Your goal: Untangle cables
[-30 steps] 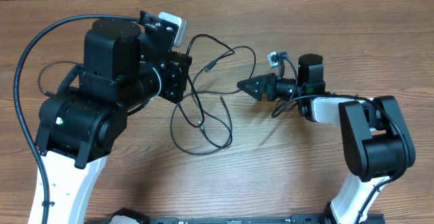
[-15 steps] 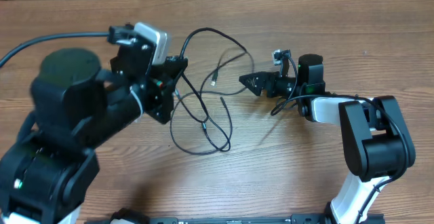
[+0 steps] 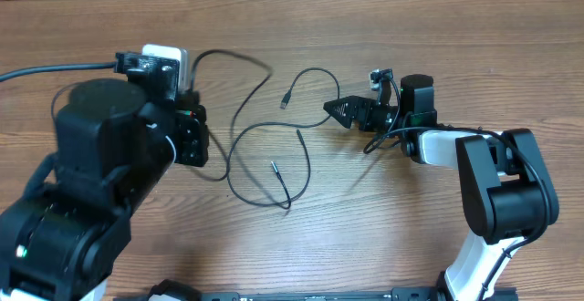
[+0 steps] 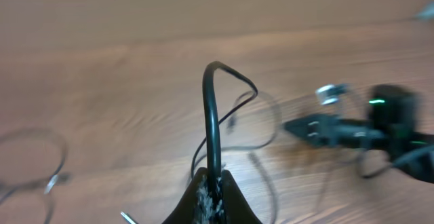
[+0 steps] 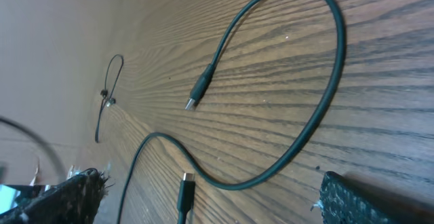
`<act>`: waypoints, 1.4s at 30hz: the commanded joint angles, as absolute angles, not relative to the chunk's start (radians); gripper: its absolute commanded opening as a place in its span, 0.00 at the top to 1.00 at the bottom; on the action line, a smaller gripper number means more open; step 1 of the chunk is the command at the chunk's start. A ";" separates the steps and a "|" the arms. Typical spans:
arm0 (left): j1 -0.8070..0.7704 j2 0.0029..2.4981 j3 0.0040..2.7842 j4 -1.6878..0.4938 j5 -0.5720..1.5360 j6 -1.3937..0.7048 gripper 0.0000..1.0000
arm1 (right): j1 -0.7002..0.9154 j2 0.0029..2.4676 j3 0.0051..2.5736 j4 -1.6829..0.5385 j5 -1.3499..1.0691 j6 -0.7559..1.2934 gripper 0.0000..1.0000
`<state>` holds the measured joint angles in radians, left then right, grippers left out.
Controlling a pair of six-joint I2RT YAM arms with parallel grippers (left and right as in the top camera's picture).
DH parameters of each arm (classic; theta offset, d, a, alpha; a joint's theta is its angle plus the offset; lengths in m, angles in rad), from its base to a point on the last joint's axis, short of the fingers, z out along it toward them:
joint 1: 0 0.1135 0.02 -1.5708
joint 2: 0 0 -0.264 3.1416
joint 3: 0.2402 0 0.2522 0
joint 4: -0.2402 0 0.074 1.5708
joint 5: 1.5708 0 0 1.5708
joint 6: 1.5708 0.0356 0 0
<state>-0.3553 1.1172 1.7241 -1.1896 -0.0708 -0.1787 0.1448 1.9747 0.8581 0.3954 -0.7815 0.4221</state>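
Observation:
Thin black cables (image 3: 265, 128) lie looped on the wooden table between my two arms. One plug end (image 3: 285, 101) rests near the middle and a silver-tipped end (image 3: 273, 165) lies lower down. My left gripper (image 3: 196, 137) is lifted at the left, and in the left wrist view it (image 4: 211, 200) is shut on a cable (image 4: 211, 122) that rises from the jaws and bends over. My right gripper (image 3: 342, 111) stands open just right of the loops. In the right wrist view it (image 5: 217, 203) has a cable curve (image 5: 325, 95) and a plug (image 5: 186, 183) lying on the table between its fingers, untouched.
A thick black cord (image 3: 36, 68) runs from the left arm off the left edge. A small separate cable loop (image 5: 108, 95) lies far off in the right wrist view. Bare wood spreads along the back and front of the table (image 3: 383, 237).
My left arm has swung left and up with the cable in its jaws, dragging the loops leftward and spreading the tangle. The right arm has stayed put.

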 commanded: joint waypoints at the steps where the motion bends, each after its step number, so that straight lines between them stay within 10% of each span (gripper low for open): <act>1: -0.353 1.163 1.738 -1.286 -0.338 -0.345 0.96 | 0.145 1.982 0.859 0.390 -0.813 0.427 0.00; 20: -0.352 1.676 1.718 -1.627 -0.478 -0.558 0.91 | 0.145 1.982 0.859 0.352 -0.833 0.442 0.00; 42: -0.356 1.811 1.480 -1.505 0.031 -0.405 0.33 | 0.145 1.982 0.859 0.343 -0.832 0.442 0.00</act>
<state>-0.3553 1.8030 1.5677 -1.5341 -0.0216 -0.3904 0.1448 1.9747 0.8581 0.3408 -0.8242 0.4412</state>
